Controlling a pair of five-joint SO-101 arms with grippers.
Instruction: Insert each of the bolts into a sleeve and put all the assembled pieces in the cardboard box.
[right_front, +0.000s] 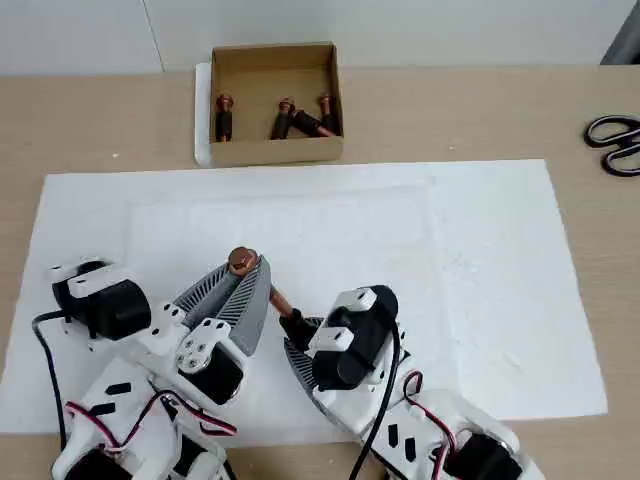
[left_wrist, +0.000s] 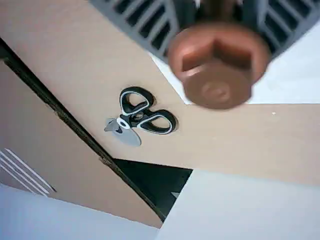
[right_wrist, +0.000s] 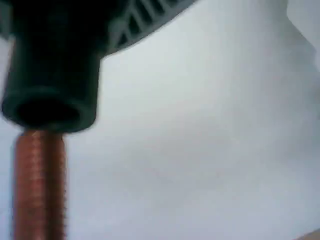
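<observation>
— How do the bolt (right_front: 241, 262) and the sleeve (right_front: 294, 322) line up?
— The left tool (right_front: 245, 272) is clamped on the bolt's head. The shaft slants right and near, its tip at the mouth of the sleeve, which the right tool (right_front: 297, 336) grips. The axes look roughly in line.
— And the cardboard box (right_front: 272, 55)?
— Far on the tabletop, it holds three assembled pieces (right_front: 224, 117).

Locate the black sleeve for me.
In the high view, the black sleeve sits in the right gripper over the near part of the white sheet, its open mouth meeting the threaded tip of the copper bolt held by the left gripper.
</observation>
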